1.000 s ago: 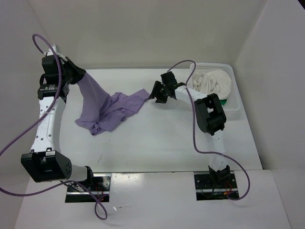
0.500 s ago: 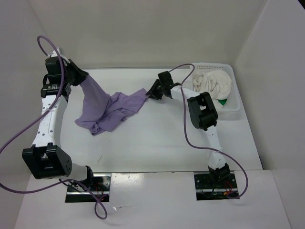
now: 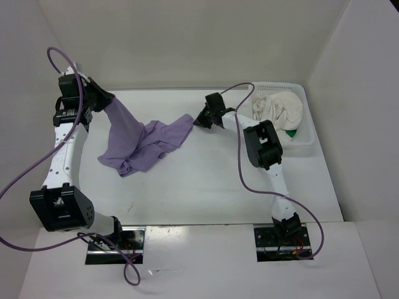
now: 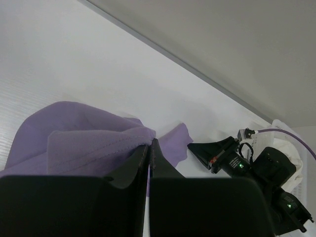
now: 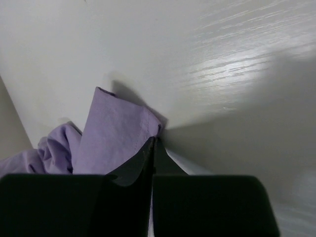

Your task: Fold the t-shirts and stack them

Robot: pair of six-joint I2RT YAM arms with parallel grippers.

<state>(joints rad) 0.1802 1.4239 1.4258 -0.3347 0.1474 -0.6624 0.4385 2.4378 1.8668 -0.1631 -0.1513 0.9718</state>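
Lavender t-shirt [image 3: 144,142] is seen crumpled on the left-centre of the white tabletop [image 3: 206,180], unfolded and heavily creased. One edge is raised off the surface at far left, where it is pinched between the closed fingers of the left end effector [image 3: 103,101]. A stitched hem is visible at the fingertips in the left wrist view. A narrow corner is drawn out to the right and is clamped in the closed right end effector [image 3: 199,119], held low at the tabletop. Cream t-shirt [image 3: 283,107] is bunched in the white mesh basket [image 3: 310,142] at far right. Green t-shirt [image 3: 292,132] is glimpsed beneath it, mostly hidden.
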